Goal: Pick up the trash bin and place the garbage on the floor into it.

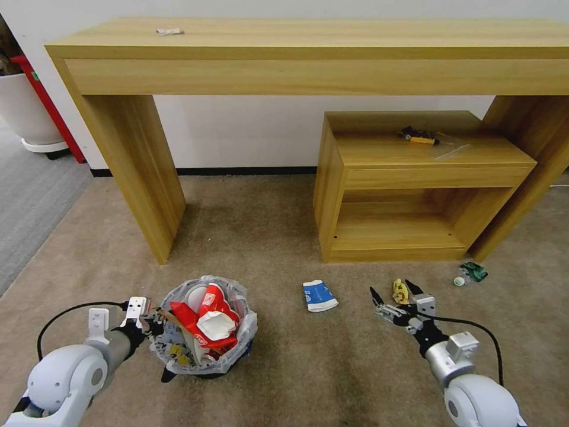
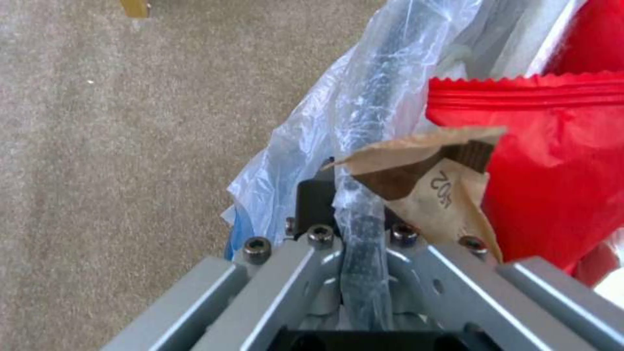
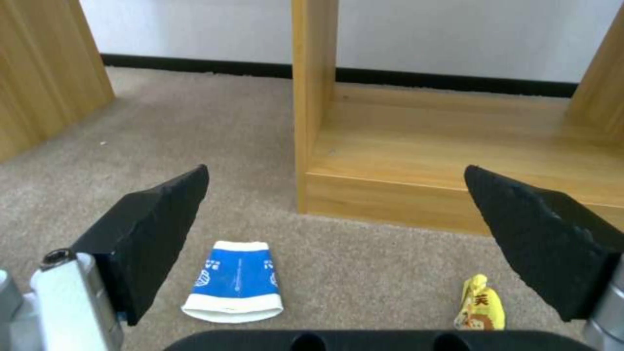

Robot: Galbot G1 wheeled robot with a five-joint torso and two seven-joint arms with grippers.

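Note:
The trash bin point(image 1: 178, 363), black and lined with a crinkled clear bag, stands low at the left, heaped with red wrappers and a red-white cup. My left gripper point(image 1: 152, 323) is shut on its near-left rim; the left wrist view shows the gripper point(image 2: 356, 214) clamped over the bagged rim point(image 2: 383, 92) beside a red wrapper point(image 2: 559, 161). On the carpet lie a blue-white carton point(image 1: 320, 295) point(image 3: 234, 282), a yellow wrapper point(image 1: 400, 291) point(image 3: 481, 304) and a green bottle point(image 1: 474, 271). My right gripper point(image 1: 392, 290) point(image 3: 337, 170) hovers open over the yellow wrapper, nothing between its fingers.
A long wooden table point(image 1: 308, 53) spans the back, its leg point(image 1: 139, 172) behind the bin. A low wooden cabinet point(image 1: 415, 184) stands just behind the litter, with a yellow-black item in a clear bag point(image 1: 424, 139) on top. A white planter point(image 1: 24, 112) sits far left.

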